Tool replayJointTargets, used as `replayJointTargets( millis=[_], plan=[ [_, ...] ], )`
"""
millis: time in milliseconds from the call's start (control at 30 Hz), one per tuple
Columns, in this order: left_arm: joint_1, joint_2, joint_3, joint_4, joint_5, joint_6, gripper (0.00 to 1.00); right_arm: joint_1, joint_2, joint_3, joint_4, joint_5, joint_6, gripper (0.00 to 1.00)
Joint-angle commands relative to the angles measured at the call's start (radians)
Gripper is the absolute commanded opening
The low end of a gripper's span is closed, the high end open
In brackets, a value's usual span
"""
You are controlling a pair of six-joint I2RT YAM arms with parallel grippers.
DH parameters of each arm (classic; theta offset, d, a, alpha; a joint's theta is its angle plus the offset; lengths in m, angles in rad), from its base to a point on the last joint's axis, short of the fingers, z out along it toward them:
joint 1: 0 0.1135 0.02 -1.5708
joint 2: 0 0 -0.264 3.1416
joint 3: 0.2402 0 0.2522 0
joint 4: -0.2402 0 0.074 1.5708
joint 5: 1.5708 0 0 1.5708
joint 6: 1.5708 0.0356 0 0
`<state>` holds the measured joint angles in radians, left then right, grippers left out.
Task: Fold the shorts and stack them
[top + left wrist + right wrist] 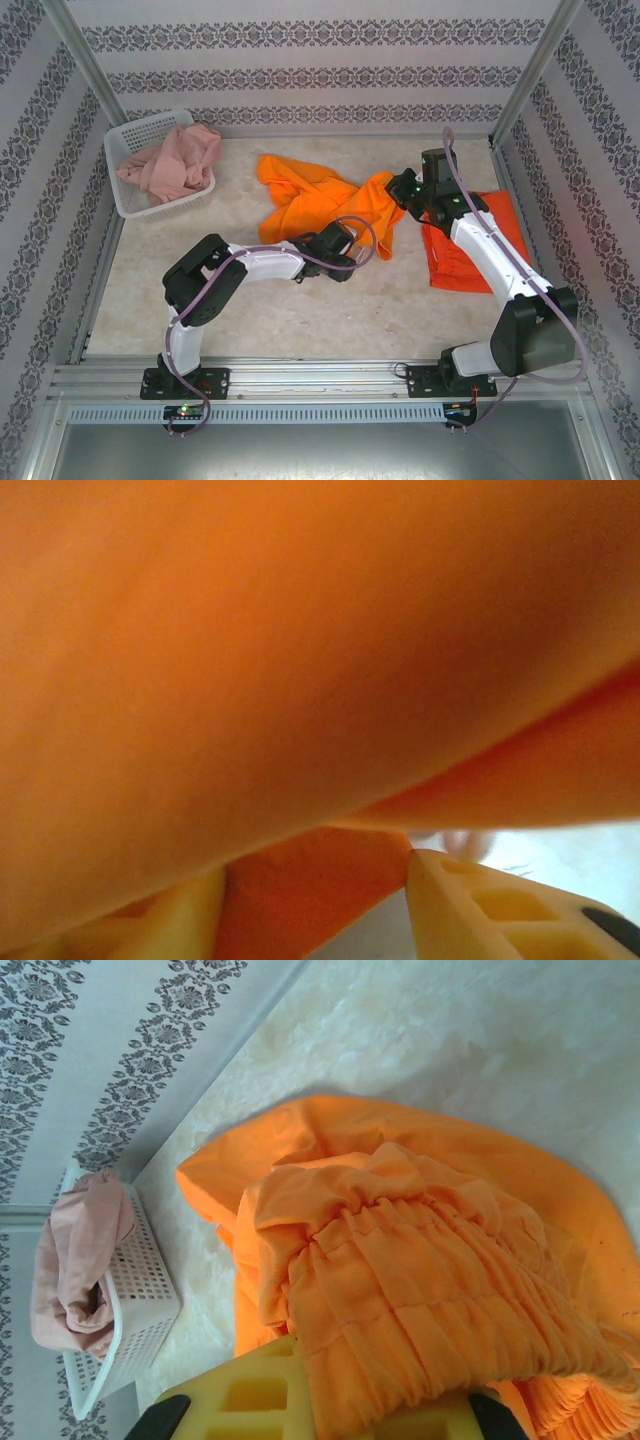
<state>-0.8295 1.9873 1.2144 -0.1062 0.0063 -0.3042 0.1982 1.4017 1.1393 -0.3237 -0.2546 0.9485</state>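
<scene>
Though pinched at the gathered waistband, orange shorts [310,195] nowhere near folded: rumpled across the middle of the tabletop [280,320], one leg crumpled toward the far side. Waistband clamped in the right claw [330,1410], pressed together on the cloth and, by the look of the drape, holding that end up. Left claw [315,900] low beneath the draped cloth, part-spread with a fold of orange in the gap; clamped on it or merely around it, impossible to tell. Just right of that, red-orange shorts [447,262] flat on the tabletop, partly under the right arm [490,258], squared enough to pass for folded, though with edges hidden by the arm. Pink shorts [170,165] heaped in the basket [140,128] at the far left corner, well apart from the other two and from both claws. Tally, as a judgement: one pair probably done and lying as the base of the stack, one in hand and not yet flattened, one not begun, nothing stacked. Left to do: spreading and folding the orange pair, laying it on the red-orange one, then fetching the pink from the basket, folding it and topping off the pile.
</scene>
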Motion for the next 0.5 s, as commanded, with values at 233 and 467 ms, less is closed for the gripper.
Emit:
replayJointTargets(
  millis=[233,467],
  plan=[
    [0.032,-0.006,-0.030,-0.026,-0.045,-0.048,0.10,-0.016,-0.039,-0.020,0.025,-0.018,0.009,0.00],
    [0.116,-0.194,-0.073,-0.020,-0.065,-0.021,0.00,-0.035,-0.068,0.017,0.034,-0.052,-0.040,0.00]
  ],
)
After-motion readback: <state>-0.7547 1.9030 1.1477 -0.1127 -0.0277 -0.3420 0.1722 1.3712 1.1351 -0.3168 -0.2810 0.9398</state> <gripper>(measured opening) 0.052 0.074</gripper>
